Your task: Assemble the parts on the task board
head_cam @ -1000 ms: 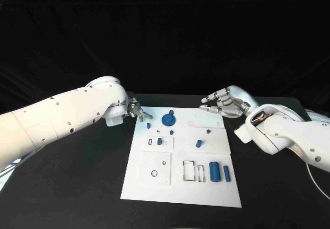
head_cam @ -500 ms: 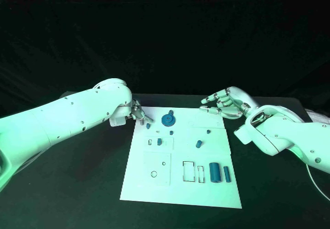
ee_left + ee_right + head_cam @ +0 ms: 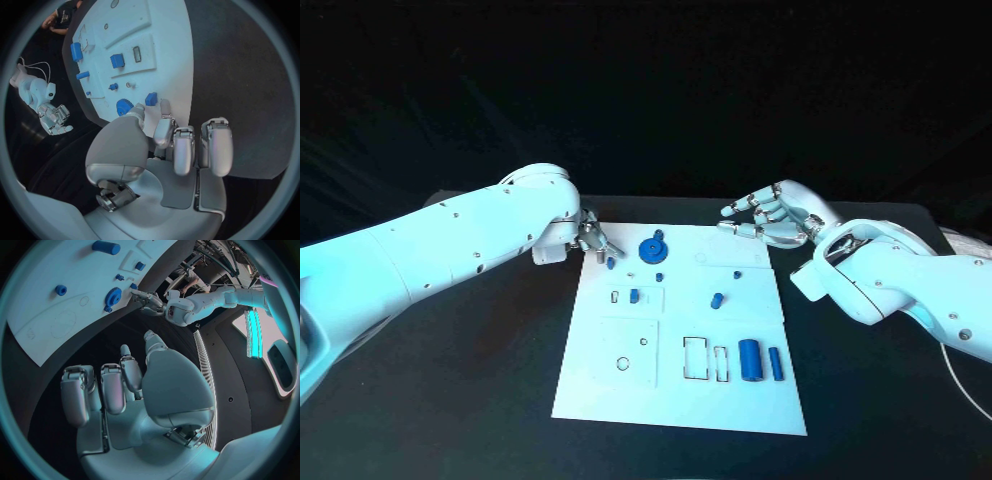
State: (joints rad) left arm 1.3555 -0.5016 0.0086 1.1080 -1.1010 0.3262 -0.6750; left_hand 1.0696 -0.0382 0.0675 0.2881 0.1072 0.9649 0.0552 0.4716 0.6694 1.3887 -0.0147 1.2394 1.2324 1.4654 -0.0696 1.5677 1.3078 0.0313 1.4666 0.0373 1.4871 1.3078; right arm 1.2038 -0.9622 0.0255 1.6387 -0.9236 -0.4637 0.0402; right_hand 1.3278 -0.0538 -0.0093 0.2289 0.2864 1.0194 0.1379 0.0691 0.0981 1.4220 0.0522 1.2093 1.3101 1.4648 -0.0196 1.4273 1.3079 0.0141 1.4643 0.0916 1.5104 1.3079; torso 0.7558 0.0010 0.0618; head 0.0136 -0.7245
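The white task board (image 3: pixel 678 395) lies in the middle of the table. On its far part a blue gear (image 3: pixel 653 250) stands, with a small blue peg (image 3: pixel 610 263) near the board's left edge. My left hand (image 3: pixel 590 238) hovers at the board's far left corner, just beyond the peg, fingers bent and apart, holding nothing. The left wrist view shows its thumb and index fingertips over the board's edge beside the gear (image 3: pixel 124 106) and the peg (image 3: pixel 150 98). My right hand (image 3: pixel 769 215) hangs spread over the board's far right corner, empty, its fingers (image 3: pixel 103 390) apart.
More blue parts lie on the board: two short pieces (image 3: pixel 635 296) (image 3: pixel 717 299) at mid-board, and a thick cylinder (image 3: pixel 750 360) with a thin bar (image 3: pixel 776 363) near the front right. Black table (image 3: pixel 459 400) surrounds the board on both sides.
My left hand has edged slightly nearer the board's far left corner and the small peg. The right hand has stayed in place.
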